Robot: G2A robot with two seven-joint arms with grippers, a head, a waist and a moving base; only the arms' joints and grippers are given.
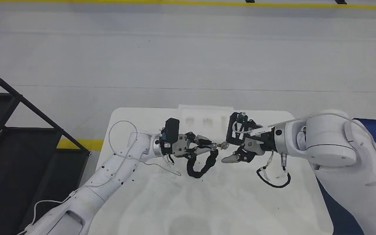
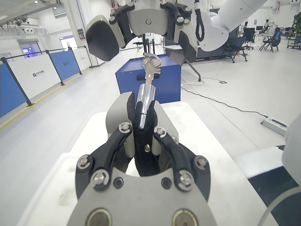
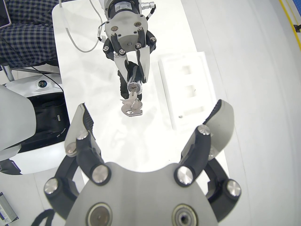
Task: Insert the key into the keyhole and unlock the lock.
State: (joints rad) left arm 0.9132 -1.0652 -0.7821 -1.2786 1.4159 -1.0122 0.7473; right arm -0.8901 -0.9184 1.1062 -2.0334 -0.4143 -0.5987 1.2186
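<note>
- The left gripper [image 2: 141, 110] is clenched on the lock [image 2: 145, 99]. Its two fingers press against the sides of the chrome cylinder, and the cylinder's end projects past the fingertips.
- The key [image 2: 150, 68] sits in the keyhole at the free end of the lock. We see part of the blade outside the cylinder; the head, bunched with other metal pieces on a ring, lies just beyond the lock.
- The right gripper [image 3: 152, 109] is released, with its fingers spread wide. It faces the keyhole end of the lock, near the key head, and touches neither the key nor the lock.
- A black cable loop [image 1: 200, 167] hangs from the lock under the left gripper. We cannot tell whether it touches the surface below.
- The table [image 1: 235, 202] lies beneath the lock, which is held clear of it.
- A white foam tray [image 3: 202, 57] with rectangular recesses rests on the table beside the lock, on the side away from the robot.
</note>
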